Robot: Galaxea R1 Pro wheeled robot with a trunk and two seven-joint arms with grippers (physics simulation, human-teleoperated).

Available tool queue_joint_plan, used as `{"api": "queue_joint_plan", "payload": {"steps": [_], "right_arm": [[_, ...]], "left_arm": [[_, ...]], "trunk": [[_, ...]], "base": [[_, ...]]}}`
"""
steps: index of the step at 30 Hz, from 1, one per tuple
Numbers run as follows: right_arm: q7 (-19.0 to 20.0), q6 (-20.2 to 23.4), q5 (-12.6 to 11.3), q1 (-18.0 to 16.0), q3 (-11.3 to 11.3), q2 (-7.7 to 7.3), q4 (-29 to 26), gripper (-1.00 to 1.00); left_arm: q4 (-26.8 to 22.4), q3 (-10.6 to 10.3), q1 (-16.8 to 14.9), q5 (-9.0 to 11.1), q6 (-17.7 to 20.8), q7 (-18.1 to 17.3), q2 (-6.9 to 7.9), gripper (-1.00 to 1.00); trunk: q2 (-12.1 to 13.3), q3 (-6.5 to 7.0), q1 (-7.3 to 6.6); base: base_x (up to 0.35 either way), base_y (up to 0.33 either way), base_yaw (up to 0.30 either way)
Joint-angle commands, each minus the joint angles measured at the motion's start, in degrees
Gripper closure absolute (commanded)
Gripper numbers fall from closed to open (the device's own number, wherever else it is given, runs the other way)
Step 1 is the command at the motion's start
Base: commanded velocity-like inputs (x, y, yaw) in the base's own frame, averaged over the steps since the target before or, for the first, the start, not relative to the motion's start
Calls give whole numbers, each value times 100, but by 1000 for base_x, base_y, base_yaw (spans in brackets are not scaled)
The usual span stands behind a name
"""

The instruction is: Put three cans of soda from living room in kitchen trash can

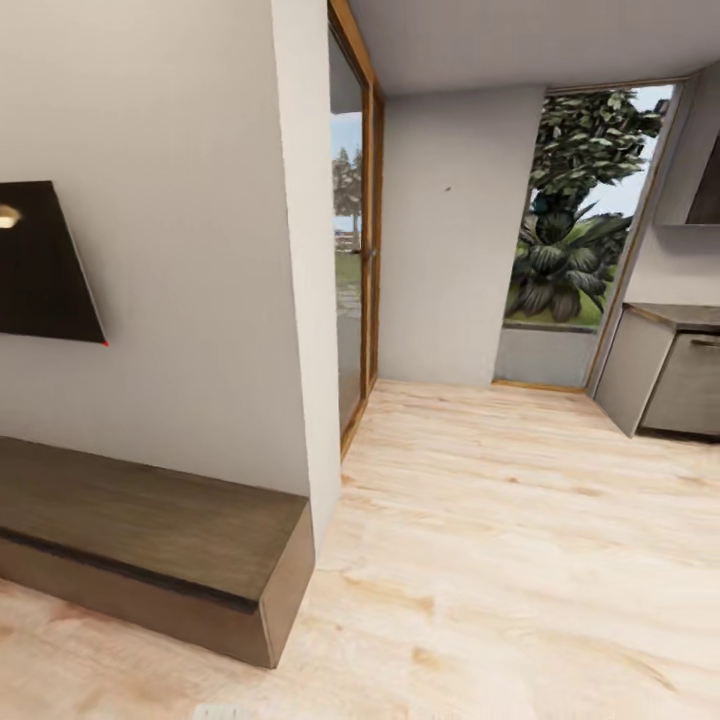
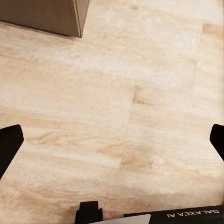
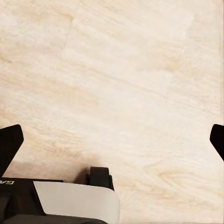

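A light wood plank floor [image 1: 520, 520] is seen from the head view, running from the foreground back toward a tall window [image 1: 580, 210] through which leafy plants are visible. At the left, a white wall [image 1: 180, 250] carries a dark screen [image 1: 40, 265], and a low brown cabinet [image 1: 150, 545] is set against the base of that wall. A wood-framed glass door [image 1: 355, 230] is placed just beyond the wall's corner. At the far right, grey kitchen cabinets [image 1: 670, 375] are seen standing on the floor. In the left wrist view, the left claw [image 2: 112, 140] is held spread wide above bare planks, its two dark fingertips [image 2: 8, 142] showing at opposite edges with nothing between them; a corner of the brown cabinet is seen near the frame's far edge. In the right wrist view, the right claw [image 3: 112, 140] is likewise spread wide and empty over the floor, with dark fingertips [image 3: 9, 142] at either edge. The soda cans and the trash can cannot be located from these views.
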Motion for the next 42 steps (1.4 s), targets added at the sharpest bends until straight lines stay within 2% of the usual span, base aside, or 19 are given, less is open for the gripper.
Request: {"api": "queue_joint_plan", "payload": {"steps": [1,42], "right_arm": [[-1,0,0,0,0,0,0,-100],[-24,0,0,0,0,0,0,-100]], "left_arm": [[0,0,0,1,0,0,0,-100],[1,0,0,1,0,1,0,-100]], "trunk": [[0,0,0],[0,0,0]], "base": [[0,0,-300],[0,0,-300]]}}
